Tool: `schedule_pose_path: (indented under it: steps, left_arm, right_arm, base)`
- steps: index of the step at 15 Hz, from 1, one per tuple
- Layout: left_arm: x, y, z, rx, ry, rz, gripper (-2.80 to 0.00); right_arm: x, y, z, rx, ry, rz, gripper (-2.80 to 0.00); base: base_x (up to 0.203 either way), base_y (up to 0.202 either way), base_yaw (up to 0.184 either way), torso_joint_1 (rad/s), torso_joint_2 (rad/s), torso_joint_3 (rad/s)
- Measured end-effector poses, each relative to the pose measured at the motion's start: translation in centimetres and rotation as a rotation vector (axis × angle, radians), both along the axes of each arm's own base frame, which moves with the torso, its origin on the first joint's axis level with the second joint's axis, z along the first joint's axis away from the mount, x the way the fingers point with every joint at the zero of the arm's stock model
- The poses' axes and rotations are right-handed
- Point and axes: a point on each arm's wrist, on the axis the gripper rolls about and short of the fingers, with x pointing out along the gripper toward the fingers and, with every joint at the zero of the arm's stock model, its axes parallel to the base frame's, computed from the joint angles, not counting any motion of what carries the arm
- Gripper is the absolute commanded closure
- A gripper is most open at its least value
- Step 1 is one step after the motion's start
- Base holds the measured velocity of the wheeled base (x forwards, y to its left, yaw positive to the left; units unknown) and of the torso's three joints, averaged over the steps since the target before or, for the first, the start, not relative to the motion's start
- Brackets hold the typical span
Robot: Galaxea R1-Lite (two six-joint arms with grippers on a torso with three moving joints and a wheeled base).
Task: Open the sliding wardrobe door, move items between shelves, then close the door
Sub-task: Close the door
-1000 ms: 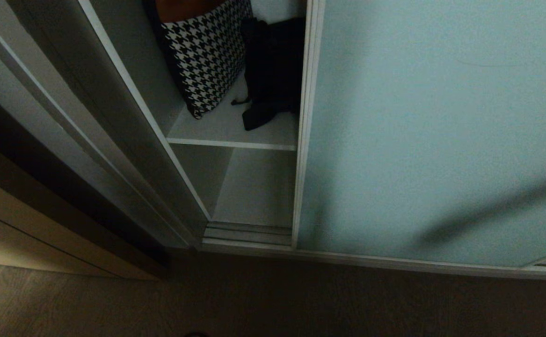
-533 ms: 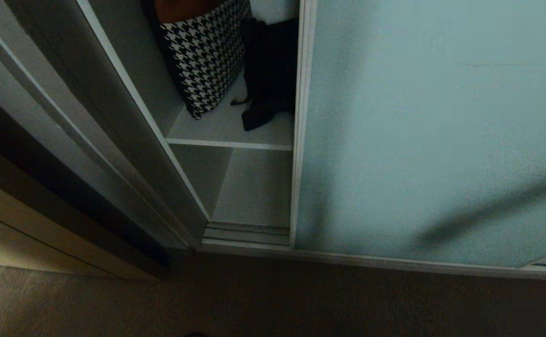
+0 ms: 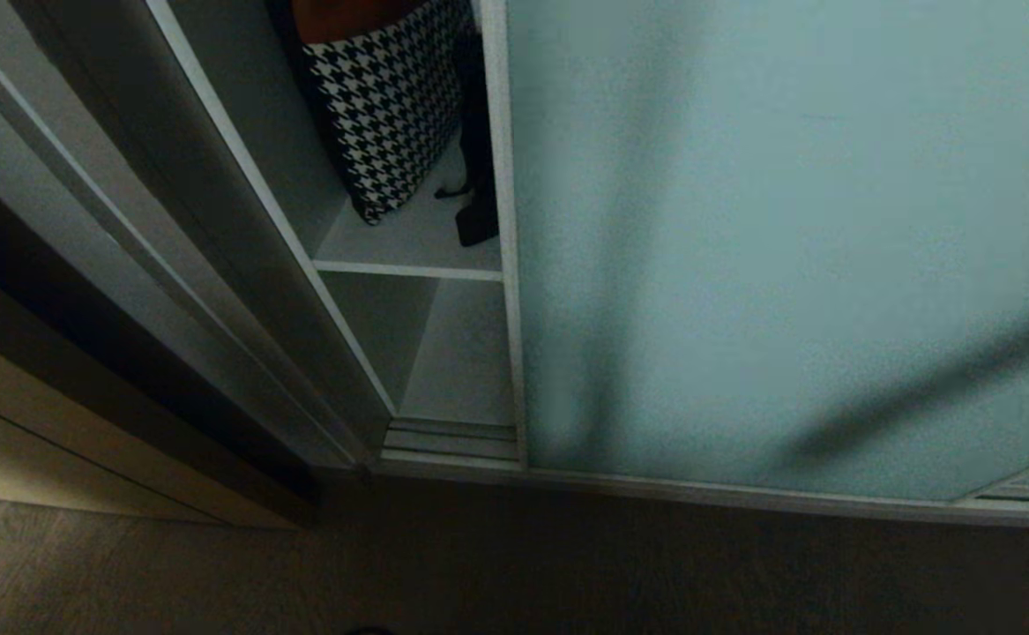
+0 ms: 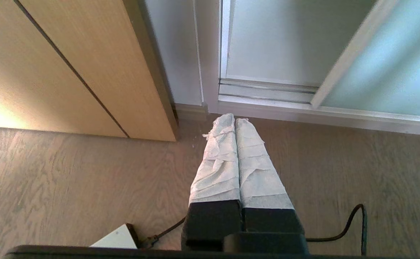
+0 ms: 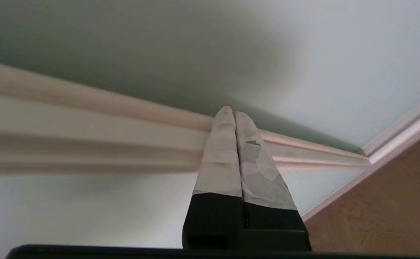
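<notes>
Right gripper (image 5: 230,112), jaws together, presses the frosted teal-blue glass sliding door (image 3: 787,247); black fabric bundle (image 3: 477,220) half hidden.

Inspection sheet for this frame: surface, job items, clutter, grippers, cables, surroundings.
Surface: upper shelf, lower shelf, both partly exposed.
Job's things: sliding door still partly open; black bundle mostly hidden behind its frame.
Clutter: houndstooth cushion leaning on upper shelf.
Grippers: left gripper shut above floor; right gripper shut, tips at the door frame.
Cables: black cable on floor.
Surroundings: beige cabinet, wood floor.
</notes>
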Motion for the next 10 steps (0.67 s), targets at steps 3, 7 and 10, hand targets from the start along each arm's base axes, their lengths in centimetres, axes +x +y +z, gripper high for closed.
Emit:
schedule_pose_path:
  steps: [3,7,10]
  left_arm:
    - [0.0,0.0,0.0,0.0,0.0,0.0,0.0]
    - [0.0,0.0,0.0,0.0,0.0,0.0,0.0]
    - [0.0,0.0,0.0,0.0,0.0,0.0,0.0]
  right_arm:
    - [-0.5,2.0,0.0,-0.028,-0.023,0.082,0.0]
    - [-1.2,4.9,1.1,-0.076,-0.049,0.155,0.0]
    - [-3.3,5.7,3.3,-0.14,-0.07,0.108,0.0]
  base:
    - [0.0,0.0,0.0,0.0,0.0,0.0]
    - [0.0,0.0,0.0,0.0,0.0,0.0]
    - [0.0,0.0,0.0,0.0,0.0,0.0]
